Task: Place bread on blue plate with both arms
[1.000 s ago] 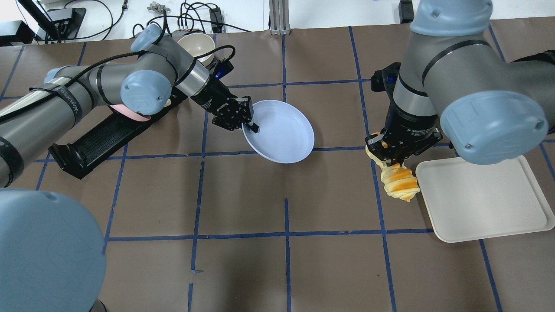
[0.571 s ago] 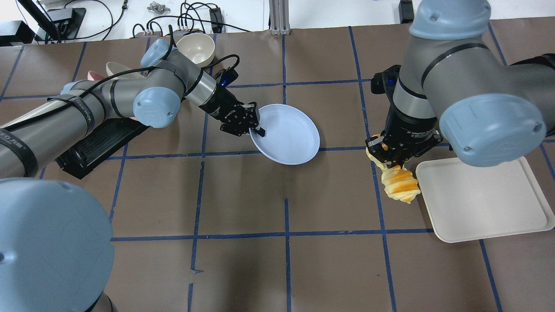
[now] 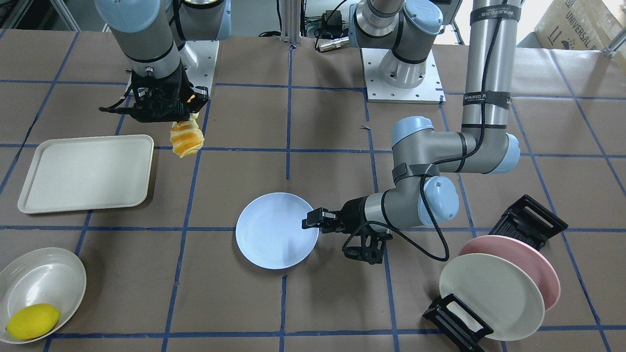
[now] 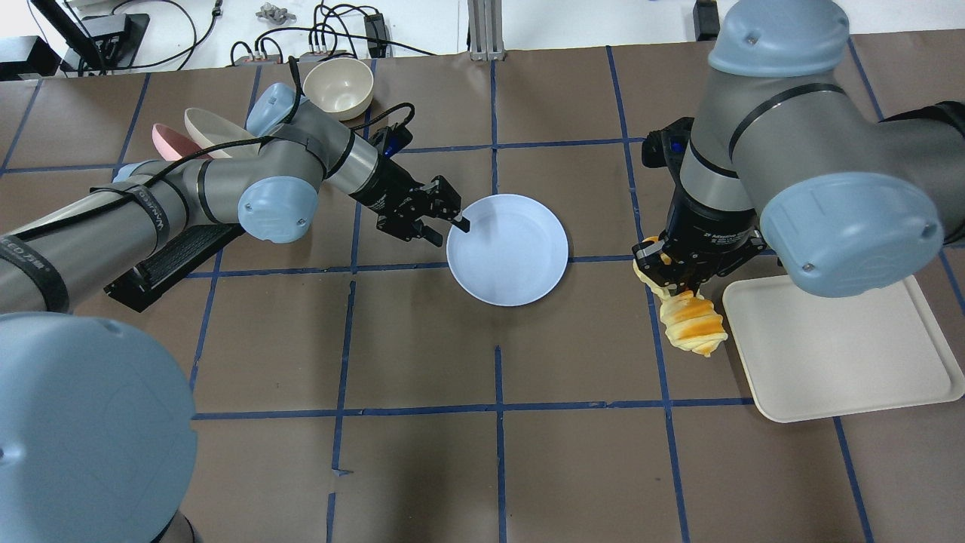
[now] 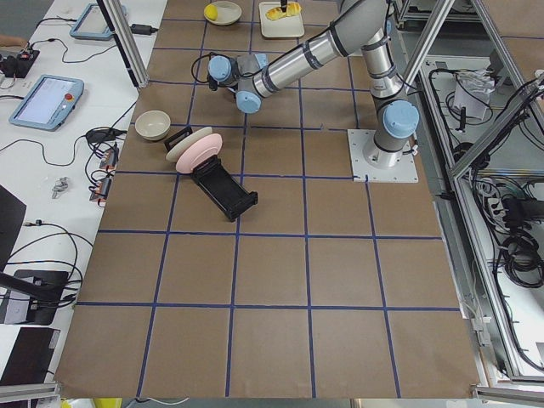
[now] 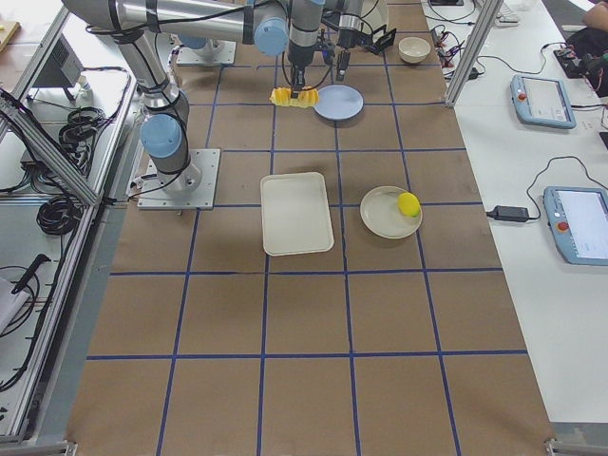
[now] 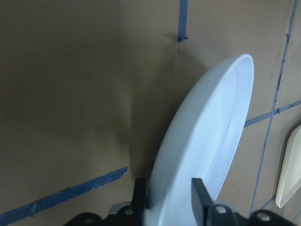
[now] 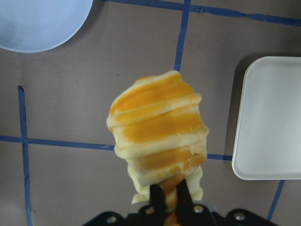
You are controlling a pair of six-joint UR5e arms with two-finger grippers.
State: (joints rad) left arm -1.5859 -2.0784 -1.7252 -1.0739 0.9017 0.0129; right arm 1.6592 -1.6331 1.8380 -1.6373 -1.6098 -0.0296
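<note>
The blue plate [image 4: 507, 250] lies nearly flat near the table's middle; I cannot tell if it touches the table. My left gripper [image 4: 456, 225] is opening at the plate's left rim, and its fingers [image 7: 200, 197] sit either side of the edge in the left wrist view. The plate also shows in the front view [image 3: 276, 237]. My right gripper [image 4: 675, 283] is shut on the top end of the bread [image 4: 692, 326]. The orange and cream striped roll hangs above the table, right of the plate and beside the tray. The bread fills the right wrist view [image 8: 157, 136].
A cream tray [image 4: 844, 354] lies right of the bread. A white bowl [image 3: 41, 278] holding a lemon [image 3: 33, 321] sits at the far right corner. A pink plate [image 3: 533, 264] and a cream plate [image 3: 491, 303] stand in a black rack [image 3: 528, 220]. A beige bowl [image 4: 343, 87] sits far left.
My left gripper has lowered the blue plate, and the plate has levelled out. The right gripper with the bread has barely moved.
</note>
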